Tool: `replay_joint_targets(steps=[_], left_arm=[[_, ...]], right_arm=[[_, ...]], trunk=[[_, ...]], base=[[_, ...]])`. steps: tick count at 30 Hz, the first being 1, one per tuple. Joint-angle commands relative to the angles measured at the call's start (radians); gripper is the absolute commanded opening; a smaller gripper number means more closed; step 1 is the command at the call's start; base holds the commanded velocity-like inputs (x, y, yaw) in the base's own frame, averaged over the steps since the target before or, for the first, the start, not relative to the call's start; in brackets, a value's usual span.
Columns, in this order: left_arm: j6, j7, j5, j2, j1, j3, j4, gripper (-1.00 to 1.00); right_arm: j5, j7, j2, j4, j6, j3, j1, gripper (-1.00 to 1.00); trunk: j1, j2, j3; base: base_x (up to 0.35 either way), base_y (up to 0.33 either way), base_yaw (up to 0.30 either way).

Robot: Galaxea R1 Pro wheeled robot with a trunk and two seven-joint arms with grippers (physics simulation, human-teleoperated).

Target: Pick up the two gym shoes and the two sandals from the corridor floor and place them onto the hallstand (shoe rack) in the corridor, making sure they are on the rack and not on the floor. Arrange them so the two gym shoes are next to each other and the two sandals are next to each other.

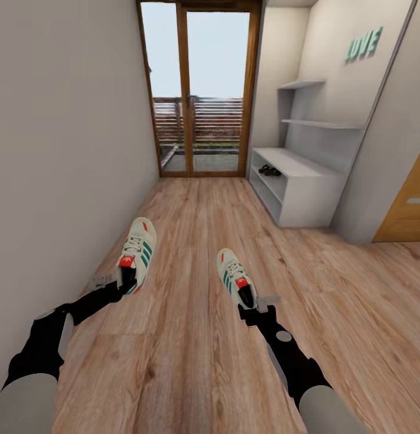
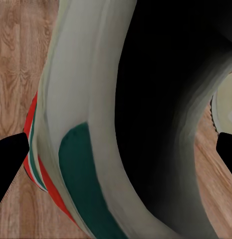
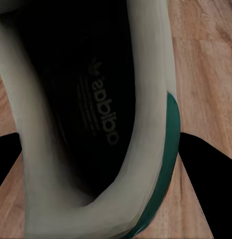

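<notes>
- Wood-plank corridor floor; pale-grey hallstand lettered "LOVE", dark brown sandals under its bench-top's far end.
- Left gripper grasps one white green-striped sneaker.
- Right gripper grasps the "adidas"-marked sneaker.

Even, soft daylight from glass door — faint shadows; wide-angle stretch at edges — wrist close-ups blurry, shoe interiors black.

Home corridor: wood floor, hallstand, glass balcony door.
</notes>
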Motion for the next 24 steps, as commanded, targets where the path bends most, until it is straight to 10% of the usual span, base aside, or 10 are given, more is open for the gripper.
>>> replay_joint_targets(steps=[1, 24], left_arm=[[0.006, -0.008, -0.006, -0.001, -0.001, 0.004, -0.001, -1.0], [0.006, -0.008, -0.006, -0.001, -0.001, 0.004, -0.001, -1.0]], right_arm=[[0.008, 0.007, 0.001, 0.0, -0.003, -0.006, -0.001, -1.0], [0.008, 0.007, 0.001, -0.001, -0.003, -0.006, -0.001, -1.0]], trunk=[[0.0, 0.0, -0.001], [0.0, 0.0, -0.001]], base=[[0.346, 0.0, 0.0], [0.346, 0.0, 0.0]])
